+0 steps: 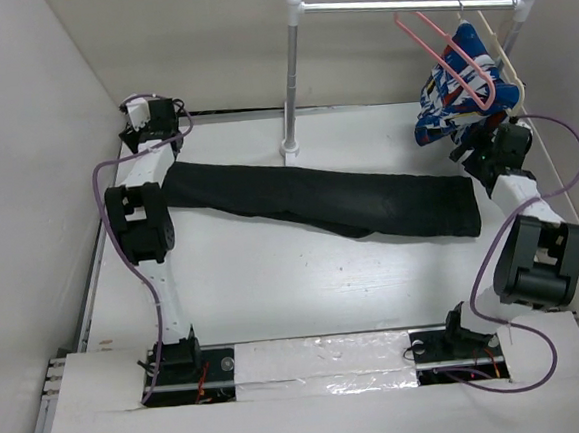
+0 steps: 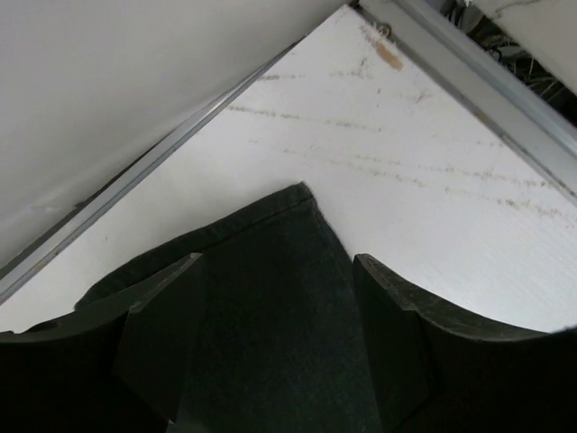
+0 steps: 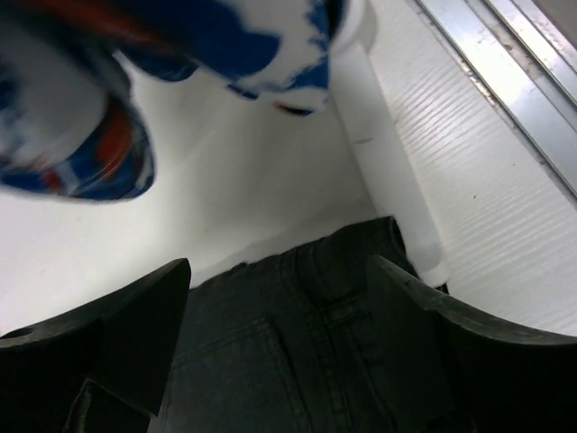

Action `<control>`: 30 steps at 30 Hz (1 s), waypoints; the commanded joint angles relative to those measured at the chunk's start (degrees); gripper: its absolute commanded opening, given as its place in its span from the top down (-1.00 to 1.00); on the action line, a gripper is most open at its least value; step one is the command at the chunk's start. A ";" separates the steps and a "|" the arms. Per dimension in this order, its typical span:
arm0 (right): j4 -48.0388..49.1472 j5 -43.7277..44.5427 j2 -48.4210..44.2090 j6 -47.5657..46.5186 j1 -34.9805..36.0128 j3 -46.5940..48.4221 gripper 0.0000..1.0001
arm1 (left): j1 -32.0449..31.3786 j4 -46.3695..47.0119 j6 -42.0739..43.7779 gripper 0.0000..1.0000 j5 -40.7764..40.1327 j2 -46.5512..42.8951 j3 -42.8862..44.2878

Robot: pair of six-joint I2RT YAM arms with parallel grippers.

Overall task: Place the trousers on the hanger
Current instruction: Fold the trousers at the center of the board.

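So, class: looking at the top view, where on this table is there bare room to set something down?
Freest: the wide bare strip of table between the trousers and the arm bases. A smaller patch lies behind the trousers, between the rack post and the patterned garment. Crowded: the back right corner, with right gripper, garment and pink hanger.

You have the trousers (image 1: pixel 318 199) lying across the table (image 1: pixel 275 288), one end at the left rear, the other at the right. Behind them stands the rail (image 1: pixel 403 5); at its right end hang the hanger (image 1: pixel 425 45) and, just beside it, a garment (image 1: pixel 441 104).
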 commanded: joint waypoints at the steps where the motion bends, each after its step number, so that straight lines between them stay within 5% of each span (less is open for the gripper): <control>1: 8.14 -4.18 -7.52 0.89 -0.27 -6.03 -0.71 | 0.39 0.05 -1.74 -0.27 0.75 -9.05 -3.92; 5: 12.19 -6.81 -16.74 1.86 1.84 -16.74 -0.62 | 1.09 -0.22 -7.52 -0.17 5.83 -19.48 -13.14; 7: 15.08 -7.61 -22.98 2.21 3.41 -21.68 0.00 | 2.41 1.18 -9.82 -0.14 9.35 -23.19 -20.52; 9: 18.25 -10.40 -26.94 2.21 4.91 -29.31 0.96 | 3.90 0.84 -13.86 -0.12 15.76 -27.94 -26.14; 10: 20.88 -11.73 -30.18 2.30 5.53 -31.27 1.00 | 3.91 1.71 -14.14 -0.10 17.17 -29.43 -28.09; 15: 18.19 -15.09 -36.27 -0.77 13.00 -34.98 1.00 | 2.24 4.62 -15.28 0.22 20.87 -39.46 -39.33; 18: 16.51 -14.99 -39.43 -1.74 13.53 -35.68 0.72 | 4.60 2.08 -18.79 0.25 25.44 -39.65 -42.33; 24: 13.79 -19.03 -40.93 -5.08 13.53 -36.47 0.18 | 8.03 3.30 -20.29 -0.24 27.03 -36.93 -47.79; 30: 12.64 -18.25 -43.13 -7.19 13.53 -40.24 -0.23 | 8.56 6.37 -23.19 -0.43 29.58 -30.25 -47.97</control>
